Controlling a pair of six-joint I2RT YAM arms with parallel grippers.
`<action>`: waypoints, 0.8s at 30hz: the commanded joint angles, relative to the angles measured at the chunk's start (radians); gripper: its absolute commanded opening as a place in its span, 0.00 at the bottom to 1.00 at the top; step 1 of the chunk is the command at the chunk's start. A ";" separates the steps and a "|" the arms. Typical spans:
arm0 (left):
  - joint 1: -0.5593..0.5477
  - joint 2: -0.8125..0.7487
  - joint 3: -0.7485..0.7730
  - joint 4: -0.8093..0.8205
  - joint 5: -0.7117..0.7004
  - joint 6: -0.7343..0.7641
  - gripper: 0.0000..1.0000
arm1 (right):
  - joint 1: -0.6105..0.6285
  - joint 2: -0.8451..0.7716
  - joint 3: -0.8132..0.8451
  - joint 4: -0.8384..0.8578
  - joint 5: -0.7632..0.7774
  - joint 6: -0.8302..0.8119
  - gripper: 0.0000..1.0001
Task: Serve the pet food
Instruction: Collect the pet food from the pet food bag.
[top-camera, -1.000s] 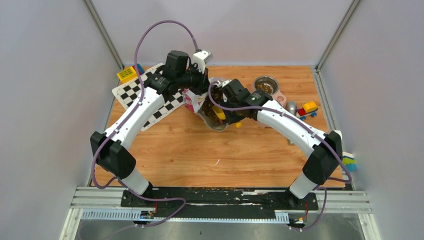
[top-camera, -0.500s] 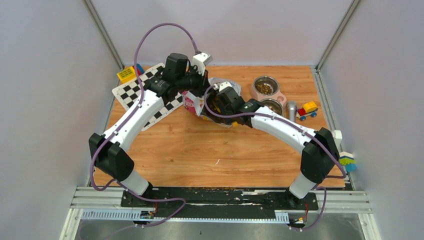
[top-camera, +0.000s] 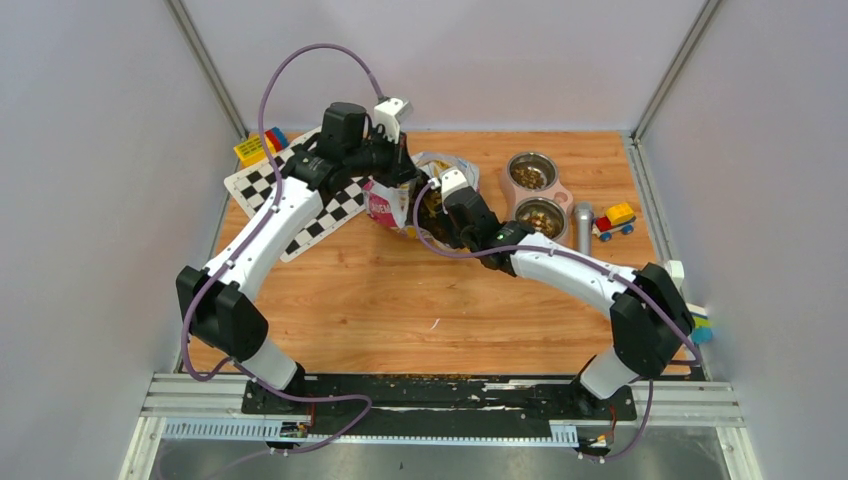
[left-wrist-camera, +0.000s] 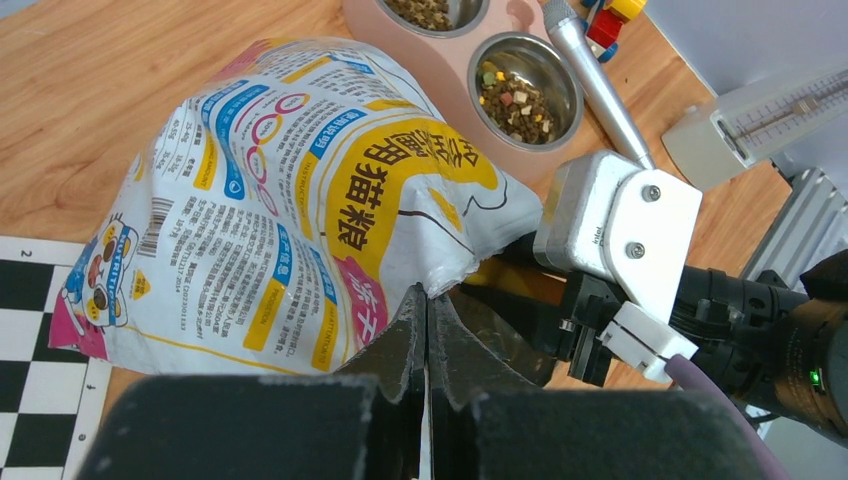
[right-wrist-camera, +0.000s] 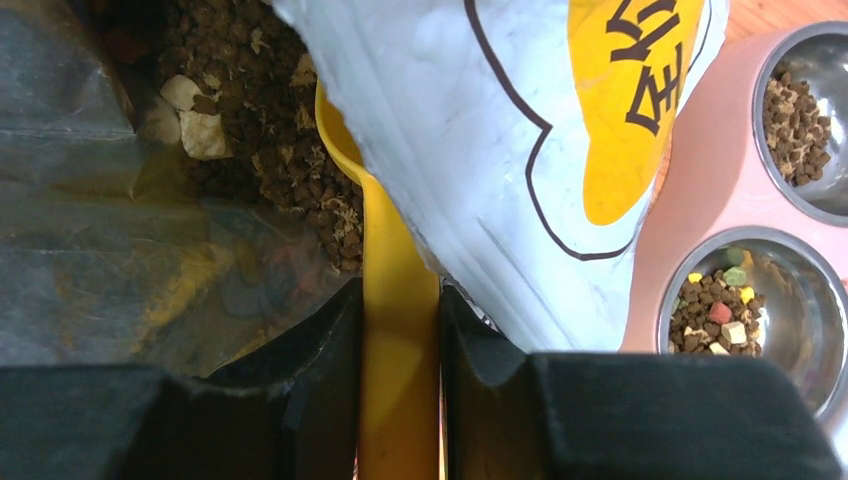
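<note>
The pet food (right-wrist-camera: 270, 130) is a heap of brown kibble inside the open cartoon-cat bag (left-wrist-camera: 290, 190), which lies on its side at mid-table (top-camera: 385, 200). My left gripper (left-wrist-camera: 427, 300) is shut on the bag's torn rim and holds the mouth up. My right gripper (right-wrist-camera: 400, 330) is shut on the handle of the yellow scoop (right-wrist-camera: 395, 260), whose bowl is pushed into the kibble, partly hidden under the bag's white flap (right-wrist-camera: 520, 150). A pink stand (right-wrist-camera: 690, 190) with two steel bowls, both holding kibble, sits just right of the bag (top-camera: 560, 192).
A silver cylinder (top-camera: 583, 225) and a toy truck (top-camera: 615, 218) lie right of the bowls. A checkerboard mat (top-camera: 290, 195) and a yellow block (top-camera: 255, 148) are at back left. A sponge (top-camera: 698, 322) sits at the right edge. Walls enclose three sides.
My right gripper has moved down and slightly back, pushing the scoop deeper into the bag's mouth and uncovering the near bowl. My left gripper has stayed in place with the bag rim.
</note>
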 joint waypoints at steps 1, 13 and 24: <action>0.013 -0.024 0.018 0.044 0.020 -0.026 0.00 | -0.018 -0.030 -0.030 0.179 0.037 -0.043 0.00; 0.059 -0.026 0.044 0.031 -0.009 -0.042 0.00 | -0.019 -0.206 0.005 0.043 -0.092 -0.117 0.00; 0.084 0.027 0.130 -0.009 -0.014 -0.046 0.00 | -0.020 -0.295 -0.064 0.001 -0.182 -0.177 0.00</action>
